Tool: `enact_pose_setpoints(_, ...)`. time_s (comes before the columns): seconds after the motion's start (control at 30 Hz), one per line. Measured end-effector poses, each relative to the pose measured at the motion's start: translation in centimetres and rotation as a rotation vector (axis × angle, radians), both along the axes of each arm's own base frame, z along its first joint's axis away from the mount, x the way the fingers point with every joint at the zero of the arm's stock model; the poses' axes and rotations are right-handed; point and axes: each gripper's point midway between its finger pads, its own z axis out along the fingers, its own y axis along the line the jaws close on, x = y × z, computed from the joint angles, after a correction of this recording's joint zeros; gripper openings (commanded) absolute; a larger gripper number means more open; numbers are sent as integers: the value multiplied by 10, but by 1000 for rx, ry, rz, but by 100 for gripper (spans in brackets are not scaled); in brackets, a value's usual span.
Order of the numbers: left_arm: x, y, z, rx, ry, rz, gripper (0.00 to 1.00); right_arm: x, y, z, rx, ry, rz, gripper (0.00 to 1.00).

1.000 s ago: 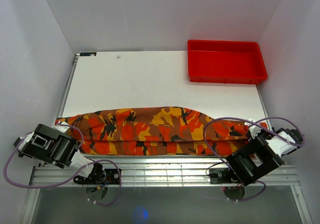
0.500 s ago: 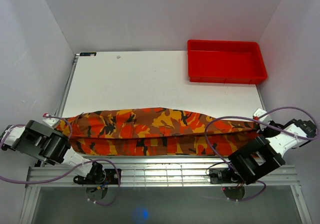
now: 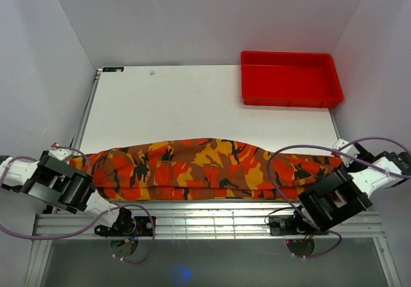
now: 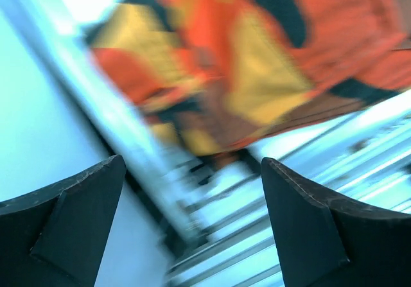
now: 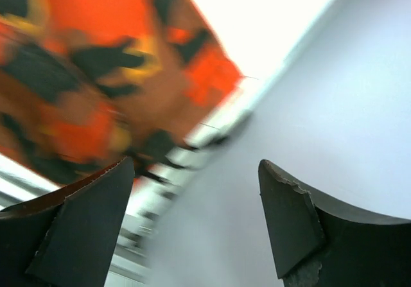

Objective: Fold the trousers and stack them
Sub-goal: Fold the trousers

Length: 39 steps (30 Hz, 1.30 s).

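Trousers (image 3: 205, 169) lie stretched in one long, narrow band across the near part of the white table (image 3: 192, 101). They run from left to right, with their near edge along the table's near edge, just beside the metal rail (image 3: 212, 217) that carries my two bases. The cloth looks doubled lengthwise: a seam line runs along it a little above the near edge. In the middle it bulges slightly towards the far side.

My left gripper (image 3: 62, 152) sits at the left end of the band, by the table's left edge. My right gripper (image 3: 345, 149) sits at the right end, close to the right wall (image 3: 372, 75). From above I cannot tell whether either one touches the cloth.

Both wrist views are blurred. In the left one my left gripper's jaws stand wide apart with nothing between them. The trousers (image 4: 257, 62) lie beyond the fingertips (image 4: 103, 184), above the slats of the rail. In the right one my right gripper's jaws are just as wide and hold nothing. The orange and dark-brown end of the trousers (image 5: 83, 75) lies beyond them to the left, and the pale wall fills the right side.

A red tray (image 3: 290, 99) stands at the far right corner of the table, well apart from the trousers.
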Motion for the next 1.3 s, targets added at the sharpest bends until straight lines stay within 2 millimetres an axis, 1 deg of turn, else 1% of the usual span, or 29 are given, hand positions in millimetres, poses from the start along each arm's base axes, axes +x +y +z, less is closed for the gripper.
enact_pose_setpoints(0.07,12,17,26,56,-54,3,98,14,-23,23,-50,-44,2,85)
enact_pose_setpoints(0.1,17,24,37,86,-86,2,98,21,-32,35,-70,-64,3,85)
enact_pose_setpoints(0.13,23,26,50,117,-124,0,98,27,-41,46,-91,-83,6,84)
enact_pose_setpoints(0.23,35,14,71,160,-174,-37,98,45,-55,72,-134,-120,32,77)
enact_pose_setpoints(0.27,41,6,76,166,-188,-57,97,51,-55,76,-126,-122,32,76)
enact_pose_setpoints(0.3,49,-5,79,163,-200,-79,96,57,-53,79,-109,-121,28,70)
enact_pose_setpoints(0.33,58,-18,80,153,-209,-102,95,62,-50,78,-81,-112,14,69)
enact_pose_setpoints(0.37,64,-33,78,129,-206,-119,93,65,-44,76,-40,-94,-13,68)
enact_pose_setpoints(0.4,69,-49,73,94,-199,-134,93,67,-38,72,-1,-72,-40,65)
enact_pose_setpoints(0.43,72,-64,65,66,-190,-143,92,68,-31,68,38,-49,-66,64)
enact_pose_setpoints(0.5,68,-91,42,-9,-132,-130,91,69,-17,60,117,-3,-132,62)
enact_pose_setpoints(0.53,65,-99,31,-38,-103,-113,91,67,-11,54,156,24,-177,62)
enact_pose_setpoints(0.6,57,-109,9,-78,-47,-68,90,63,-1,37,221,78,-271,62)
enact_pose_setpoints(0.67,52,-111,-5,-100,-5,-17,89,56,9,16,284,138,-365,62)
enact_pose_setpoints(0.73,51,-107,-14,-114,28,42,88,48,15,-1,331,194,-460,62)
enact_pose_setpoints(0.83,54,-97,-23,-122,57,109,88,43,11,-20,371,254,-589,61)
enact_pose_setpoints(0.97,56,-92,-27,-129,74,158,89,37,7,-42,395,306,-711,62)
enact_pose_setpoints(1.17,57,-91,-30,-133,72,183,89,17,17,-69,420,386,-806,61)
enact_pose_setpoints(1.23,56,-91,-31,-135,74,186,89,11,22,-79,431,421,-825,57)
enact_pose_setpoints(1.3,56,-91,-31,-136,74,187,89,14,19,-80,431,412,-837,44)
